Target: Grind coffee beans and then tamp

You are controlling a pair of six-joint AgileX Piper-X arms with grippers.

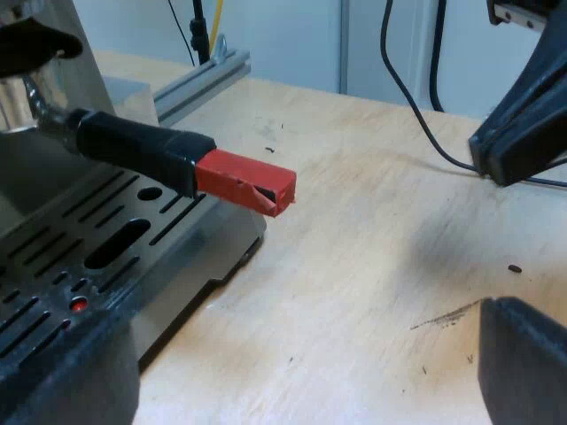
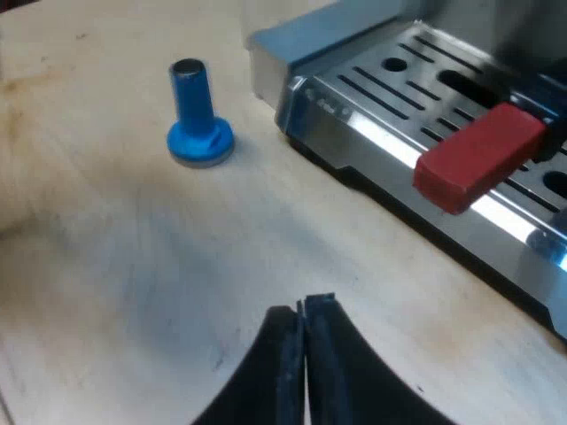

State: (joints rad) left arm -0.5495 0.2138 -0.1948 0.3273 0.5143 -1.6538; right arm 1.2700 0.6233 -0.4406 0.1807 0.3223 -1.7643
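You are early in the job, as far as I can judge. The metal holder with its dark handle and red end (image 1: 146,150) sits locked into the front of the stainless espresso machine (image 1: 62,239). Its handle juts out over the slotted drip grille (image 2: 416,80), and whether any ground coffee is in it is hidden from you. The blue tamper with its round base (image 2: 198,115) stands upright on the pale wooden tabletop (image 1: 372,257), well apart from the machine and untouched, so tamping is clearly left to do. Your left end effector (image 1: 301,354) has its fingers spread wide and holds nothing, hanging beside the machine's front near the red end. Your right end effector (image 2: 302,312) has its fingers pressed together on nothing, over bare tabletop near the drip grille.
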